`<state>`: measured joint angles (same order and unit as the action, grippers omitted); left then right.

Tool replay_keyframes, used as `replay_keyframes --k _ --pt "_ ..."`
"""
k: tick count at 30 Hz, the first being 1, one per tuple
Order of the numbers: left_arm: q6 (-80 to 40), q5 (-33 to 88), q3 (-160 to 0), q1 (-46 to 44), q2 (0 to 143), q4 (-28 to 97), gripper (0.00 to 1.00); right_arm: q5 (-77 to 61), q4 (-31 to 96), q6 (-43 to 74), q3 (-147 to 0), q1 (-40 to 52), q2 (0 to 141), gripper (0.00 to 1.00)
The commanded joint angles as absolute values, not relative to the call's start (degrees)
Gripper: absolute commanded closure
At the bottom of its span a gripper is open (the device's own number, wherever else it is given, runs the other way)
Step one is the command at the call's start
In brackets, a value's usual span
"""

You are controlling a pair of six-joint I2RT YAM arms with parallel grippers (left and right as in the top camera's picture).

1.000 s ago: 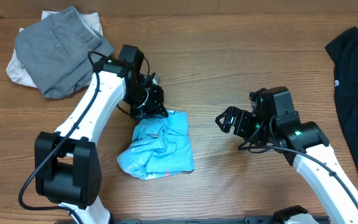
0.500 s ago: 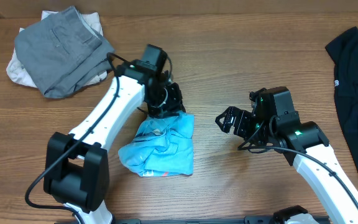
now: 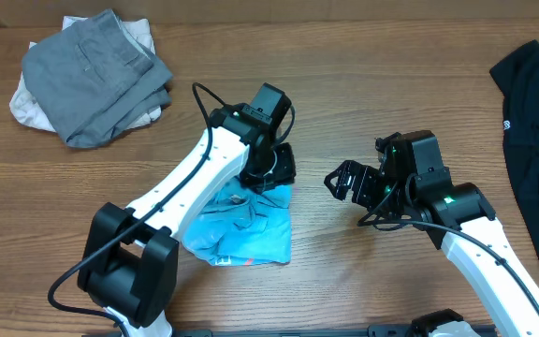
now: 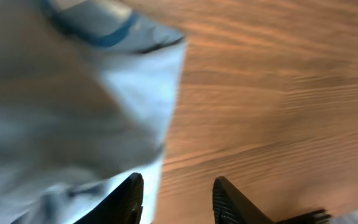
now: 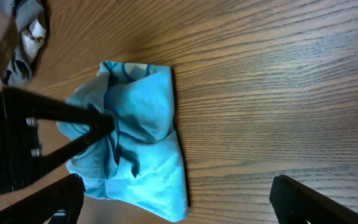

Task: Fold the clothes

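- light blue T-shirt (image 3: 246, 229): one, crumpled in a loose bunch on the table (image 3: 363, 75), left of centre and toward the near edge; dark print shows among its folds
- left gripper (image 4: 178, 200): at the far right corner of the light blue T-shirt; jaws part-way apart with bare wood showing between them; the shirt's edge hangs close beside one jaw, and contact cannot be told
- right gripper (image 3: 338, 183): right of the light blue T-shirt and apart from it, over bare wood, facing left toward it; jaws spread wide, nothing between them
- grey garment (image 3: 92, 70): one, a rumpled heap at the far left
- off-white garment (image 3: 26, 108): one, under the grey garment, showing at its left side
- black garment (image 3: 531, 112): one, at the right edge, partly out of view, with a small white mark
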<state>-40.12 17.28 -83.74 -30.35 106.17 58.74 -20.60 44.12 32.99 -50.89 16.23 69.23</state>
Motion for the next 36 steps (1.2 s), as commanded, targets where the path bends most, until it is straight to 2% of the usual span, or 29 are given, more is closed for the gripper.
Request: replay_keyframes --k 1,4,7,8,11,12,19,26,36 --pt "-34.89 12.10 -89.67 -27.97 103.59 64.69 0.57 -20.51 43.81 32.84 -51.09 16.34 69.19 0.00" --pt "-32.64 4.95 -96.88 -25.08 102.26 75.09 0.50 -20.34 43.81 32.82 -51.09 16.34 69.19 0.00" --pt "-29.21 1.39 -103.13 -21.61 100.53 83.22 0.28 -20.34 43.81 32.82 -51.09 16.34 69.19 0.00" --pt "-27.73 1.41 -104.66 -20.25 99.90 85.01 0.18 -20.36 43.83 32.82 -51.09 16.34 69.19 0.00" --pt "-23.07 1.45 -107.11 -15.29 97.78 88.73 0.03 -20.36 43.83 32.84 -51.09 16.34 69.19 0.00" --pt "-22.13 1.43 -107.09 -13.56 97.19 89.78 0.01 -20.38 43.83 32.84 -51.09 16.34 69.19 0.00" --pt "-19.31 5.85 -101.12 -2.79 97.10 95.29 0.04 -20.40 43.83 32.84 -51.09 16.34 69.19 0.00" --pt "-16.27 15.07 -83.68 -0.75 97.10 86.89 0.08 -20.45 43.90 32.82 -51.09 16.34 69.19 0.00" --pt "-16.73 15.25 -65.98 4.34 97.12 74.26 0.11 -20.60 44.10 32.80 -51.09 16.34 69.19 0.00"
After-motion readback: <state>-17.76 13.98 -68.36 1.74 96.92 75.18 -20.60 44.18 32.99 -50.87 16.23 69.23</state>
